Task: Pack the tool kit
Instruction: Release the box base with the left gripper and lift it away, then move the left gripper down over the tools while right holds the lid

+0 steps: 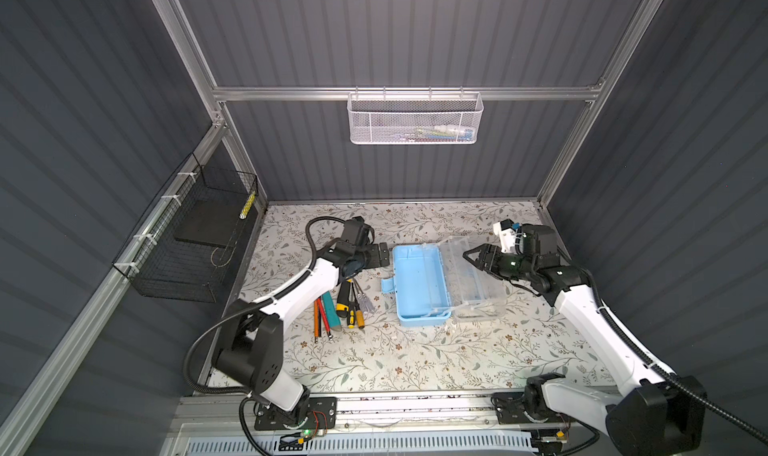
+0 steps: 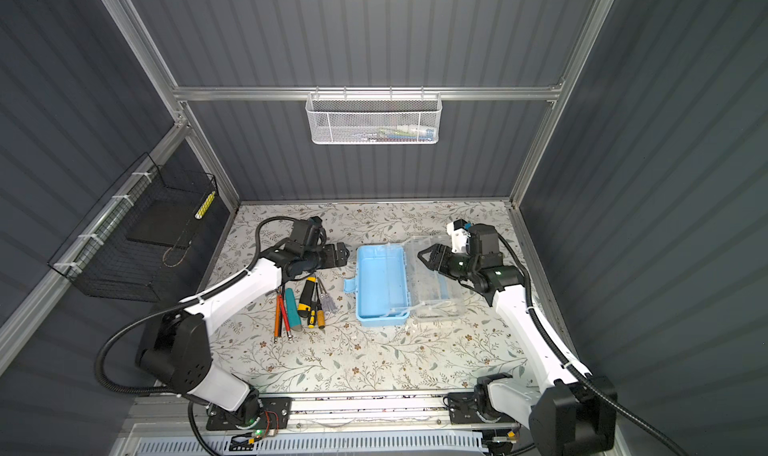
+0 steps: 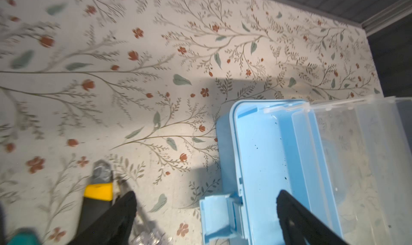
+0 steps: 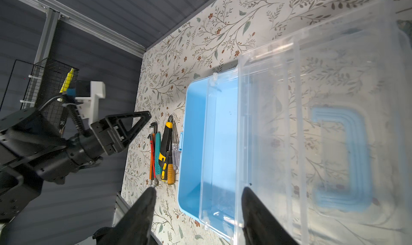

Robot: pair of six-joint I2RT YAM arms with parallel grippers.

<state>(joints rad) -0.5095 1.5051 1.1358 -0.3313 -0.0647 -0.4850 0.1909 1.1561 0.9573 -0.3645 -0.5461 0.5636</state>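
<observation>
a floral-print tabletop (image 1: 374,358) inside dark ribbed walls (image 1: 374,38). nearest, the tools (image 1: 338,308) lie in a tight row, touching: a slim orange pair (image 1: 317,317), a teal-handled one (image 1: 332,312), the yellow-black utility knife (image 1: 344,298) and ribbed screwdrivers (image 1: 358,317). just beside them the light-blue box (image 1: 417,283) sits open and empty, smooth hard plastic, its clear lid (image 1: 478,283) folded flat to the right. the left gripper (image 1: 380,255) hovers over the row's far end, jaws wide. the right gripper (image 1: 467,254) hangs above the lid, jaws apart, seemingly gripping nothing. i'd pinch one outer handle across its width and lift straight, so its neighbours don't roll.
</observation>
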